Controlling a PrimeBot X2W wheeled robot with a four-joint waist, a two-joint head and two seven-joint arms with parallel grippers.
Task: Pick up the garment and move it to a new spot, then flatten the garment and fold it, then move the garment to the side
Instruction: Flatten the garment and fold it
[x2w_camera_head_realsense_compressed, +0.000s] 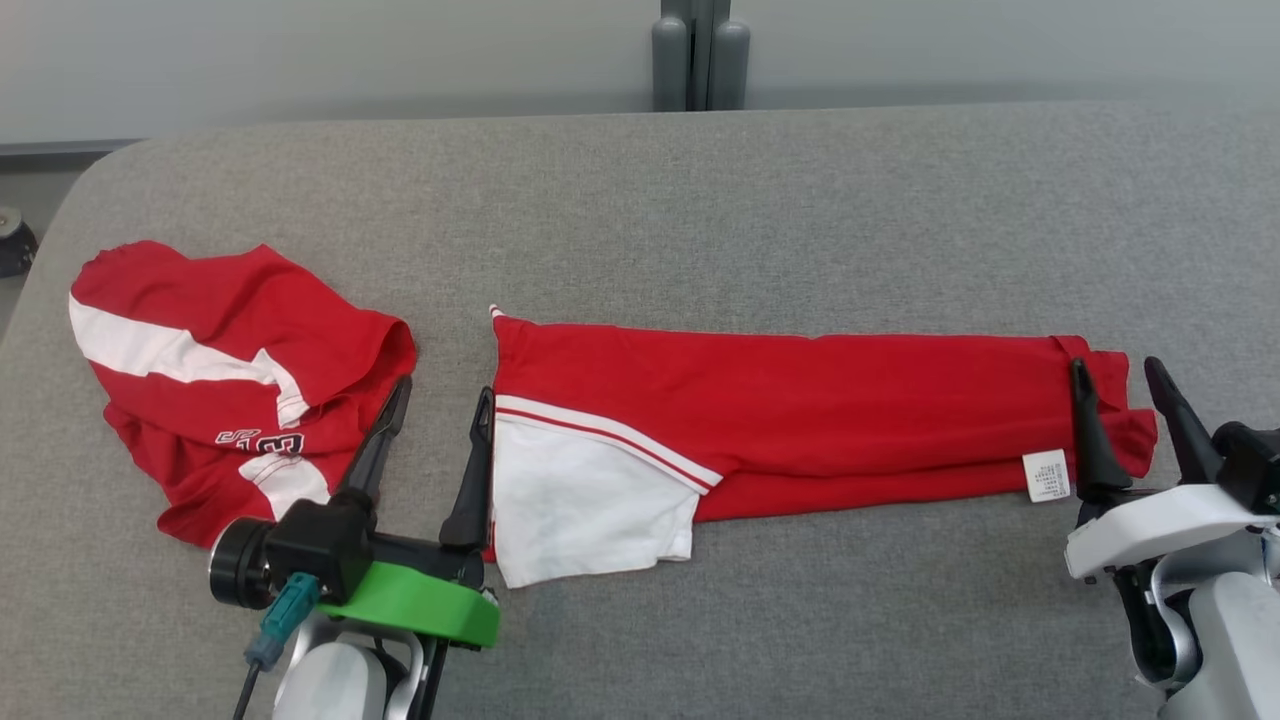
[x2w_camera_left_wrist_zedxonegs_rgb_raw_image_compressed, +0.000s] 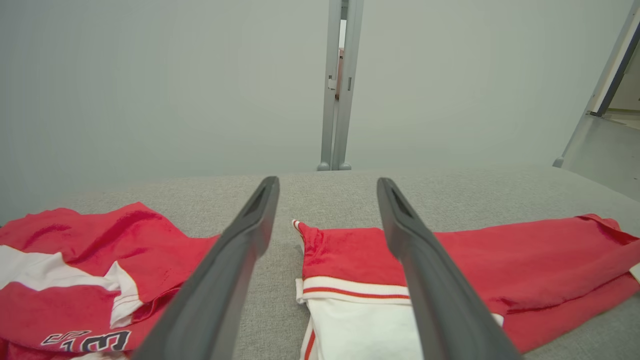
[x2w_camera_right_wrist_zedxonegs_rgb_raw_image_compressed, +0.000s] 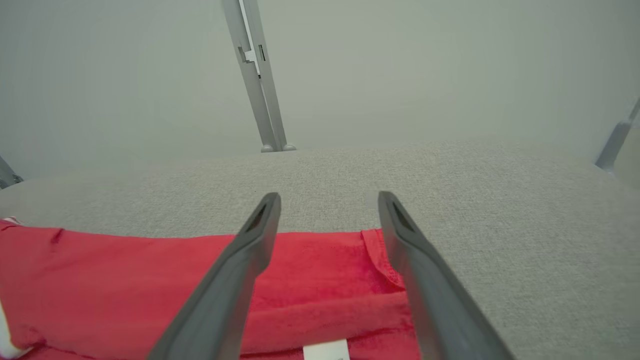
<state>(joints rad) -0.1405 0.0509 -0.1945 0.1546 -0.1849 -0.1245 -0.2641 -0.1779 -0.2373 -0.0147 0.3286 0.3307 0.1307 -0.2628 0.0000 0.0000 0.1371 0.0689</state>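
A red garment (x2w_camera_head_realsense_compressed: 800, 410) with a white sleeve panel (x2w_camera_head_realsense_compressed: 580, 500) lies folded into a long band across the grey table (x2w_camera_head_realsense_compressed: 700, 200); its white care label (x2w_camera_head_realsense_compressed: 1047, 475) shows near its right end. My left gripper (x2w_camera_head_realsense_compressed: 440, 390) stands open at the band's left end, its right finger along the cloth's edge, nothing held. At the band's right end my right gripper (x2w_camera_head_realsense_compressed: 1118, 368) is open, straddling the hem. The left wrist view shows the band's left end (x2w_camera_left_wrist_zedxonegs_rgb_raw_image_compressed: 350, 250) between and under the fingers; the right wrist view shows the red hem (x2w_camera_right_wrist_zedxonegs_rgb_raw_image_compressed: 325, 270).
A second red and white garment (x2w_camera_head_realsense_compressed: 220, 380) with dark lettering lies crumpled at the table's left, just left of my left gripper. A grey post (x2w_camera_head_realsense_compressed: 700, 60) stands behind the table's far edge. The table's rounded left corner (x2w_camera_head_realsense_compressed: 90, 190) is close to the crumpled garment.
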